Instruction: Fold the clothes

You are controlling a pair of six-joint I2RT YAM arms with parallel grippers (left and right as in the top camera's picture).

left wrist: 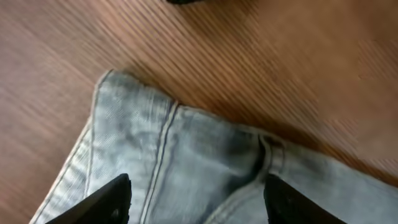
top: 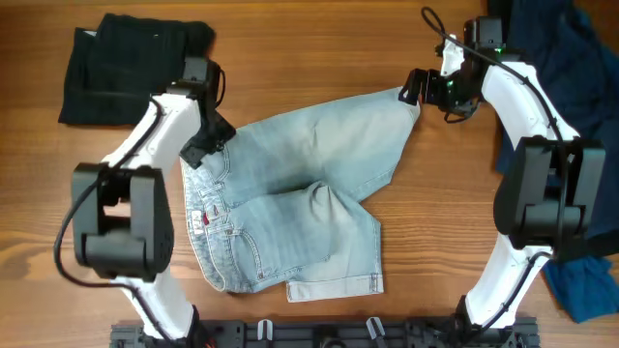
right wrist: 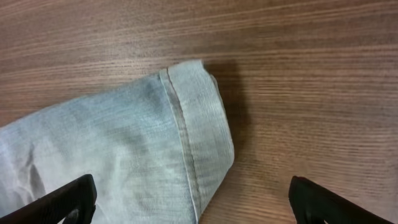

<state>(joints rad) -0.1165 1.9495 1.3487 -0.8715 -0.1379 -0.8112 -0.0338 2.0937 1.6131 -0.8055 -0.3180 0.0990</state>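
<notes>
Overhead: denim shorts (top: 300, 193) lie mid-table, waistband to the left, one leg angled up-right, the other ending in a cuffed hem at the bottom. They are rumpled, not squared up. The left gripper (top: 208, 145) sits over the waistband's upper corner and the right gripper (top: 418, 89) at the tip of the upper leg. I can't tell from here whether either touches the cloth. A black garment (top: 131, 68) at top left looks folded flat. The dark navy garment (top: 571, 58) is heaped at the right edge, with more blue cloth (top: 590, 280) below it.

Left wrist: fingers (left wrist: 109, 202) are partly open with nothing held. The waistband corner (left wrist: 186, 162) lies on the wood right under the gap.

Right wrist: fingers (right wrist: 62, 202) are wide apart and also empty. The cuffed hem (right wrist: 199, 118) lies flat on the wood between and ahead of them.

Progress, as I judge it: one item is probably done, the shorts are not yet folded and both arms are posed for a corner pickup. The navy pile is left.

Surface: brown wood-grain table (top: 319, 48), matte, with clear streaks. No room is visible beyond it — only a dark rail along the near edge.
</notes>
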